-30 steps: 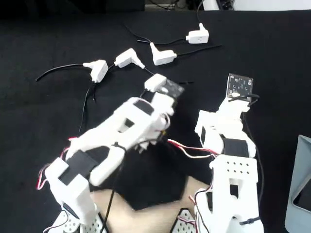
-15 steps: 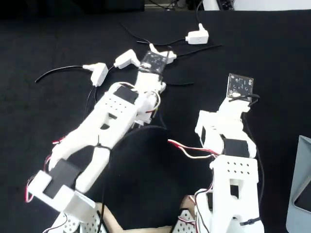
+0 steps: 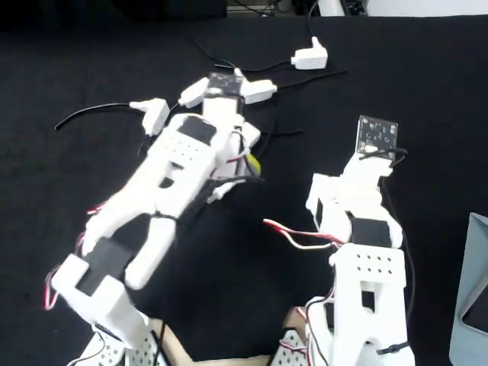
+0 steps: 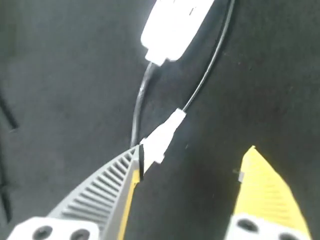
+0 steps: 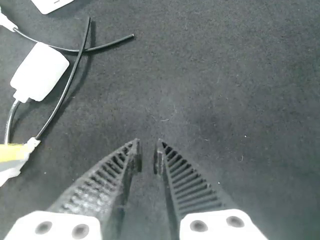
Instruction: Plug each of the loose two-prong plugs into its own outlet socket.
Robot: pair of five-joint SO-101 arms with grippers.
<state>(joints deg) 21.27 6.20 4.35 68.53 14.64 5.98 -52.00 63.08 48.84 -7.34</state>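
Note:
Several white socket blocks and plugs on black cords lie on the black cloth: one [image 3: 309,56] at the back, one [image 3: 258,91] beside my left arm's wrist, two more [image 3: 197,93] [image 3: 155,112] to its left. My left gripper [image 4: 195,150] is open just above the cloth. A small white plug [image 4: 162,136] on a thin cable lies against its ribbed fingertip [image 4: 131,159], and a white block [image 4: 175,22] lies beyond. Its yellow finger [image 3: 251,163] shows under the arm. My right gripper [image 5: 147,150] is shut over bare cloth, holding nothing. A white block [image 5: 38,72] lies off to its side.
Loose black cords [image 3: 91,109] trail across the cloth at the left and near the middle [image 3: 286,133]. A grey container [image 3: 471,297] stands at the right edge. The right arm [image 3: 358,210] stands upright at centre right.
My left arm has swung out from the middle of the table toward the far cluster of plugs and risen a little. The right arm has stayed still.

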